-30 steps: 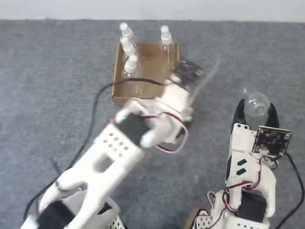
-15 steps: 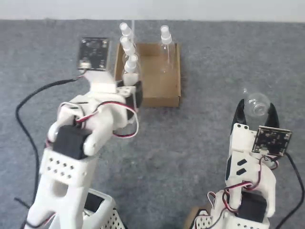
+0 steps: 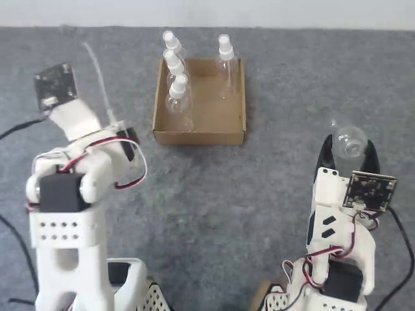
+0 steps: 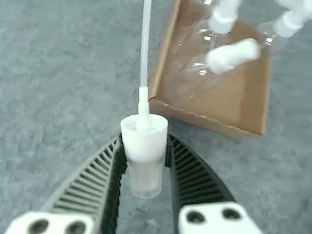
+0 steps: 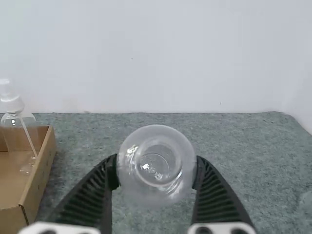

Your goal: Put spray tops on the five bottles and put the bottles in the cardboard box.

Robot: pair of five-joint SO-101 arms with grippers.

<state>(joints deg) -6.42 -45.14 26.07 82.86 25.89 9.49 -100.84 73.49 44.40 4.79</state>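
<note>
Between left fingers (image 4: 92, 181), spray top (image 4: 144, 146) tube-outward

Left arm (image 3: 65, 214) at frame left, left gripper (image 4: 144, 141) clamped on a spray top (image 4: 143, 165), right arm (image 3: 334, 214) lower right, right gripper (image 3: 349, 144) clasping a bottle (image 3: 347, 134)

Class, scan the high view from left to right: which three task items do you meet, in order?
White spray top with its long thin tube → brown cardboard box → clear round plastic bottle held in the right pincer.
</note>
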